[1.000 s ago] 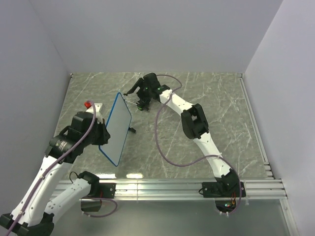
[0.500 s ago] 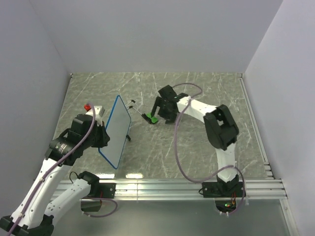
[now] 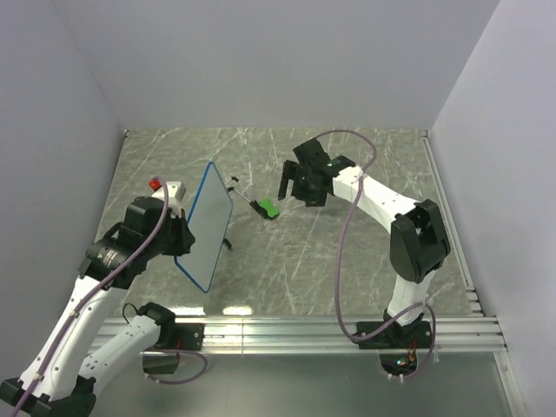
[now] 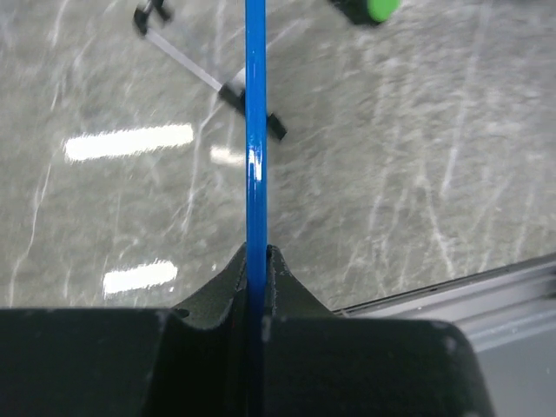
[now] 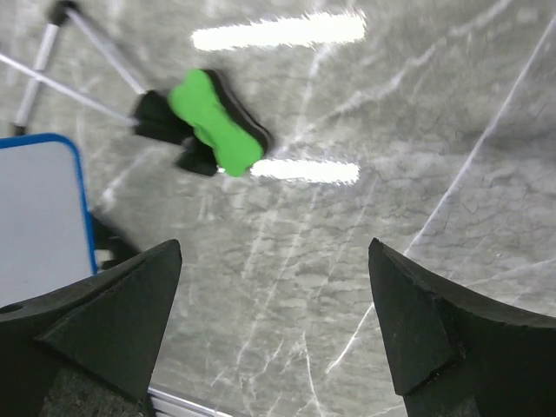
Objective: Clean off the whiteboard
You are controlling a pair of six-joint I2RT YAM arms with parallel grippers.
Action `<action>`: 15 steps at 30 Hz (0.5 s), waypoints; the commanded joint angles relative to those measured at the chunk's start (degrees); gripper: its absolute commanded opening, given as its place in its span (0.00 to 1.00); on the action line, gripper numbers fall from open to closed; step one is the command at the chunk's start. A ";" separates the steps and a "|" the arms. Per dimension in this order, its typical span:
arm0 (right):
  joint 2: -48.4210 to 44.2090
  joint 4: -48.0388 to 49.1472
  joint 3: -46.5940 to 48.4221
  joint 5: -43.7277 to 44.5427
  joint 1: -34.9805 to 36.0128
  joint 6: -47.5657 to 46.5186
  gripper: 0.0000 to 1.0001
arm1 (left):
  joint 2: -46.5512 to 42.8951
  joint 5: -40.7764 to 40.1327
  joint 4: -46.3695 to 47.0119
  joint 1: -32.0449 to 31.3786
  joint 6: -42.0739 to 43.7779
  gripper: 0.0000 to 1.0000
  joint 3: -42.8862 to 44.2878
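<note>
The whiteboard, white with a thin blue frame, is held tilted above the table at the left. My left gripper is shut on its edge; in the left wrist view the blue frame runs straight up from between the jaws. The green eraser lies on the table next to a thin metal stand; it also shows in the right wrist view. My right gripper is open and empty, just right of the eraser, fingers wide apart. The whiteboard corner shows there too.
A red fitting sits on the left wrist by a white block. The metal stand's legs and black feet lie on the marble table beside the board. A rail runs along the near table edge.
My right gripper let go of the green eraser, which now lies on the table, and drew back to the right. The left arm still holds the whiteboard in place.
</note>
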 commanded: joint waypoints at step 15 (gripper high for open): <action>-22.34 -3.82 -8.09 -0.17 -3.26 -6.77 0.95 | 2.24 19.95 31.84 0.17 36.91 0.00 -1.88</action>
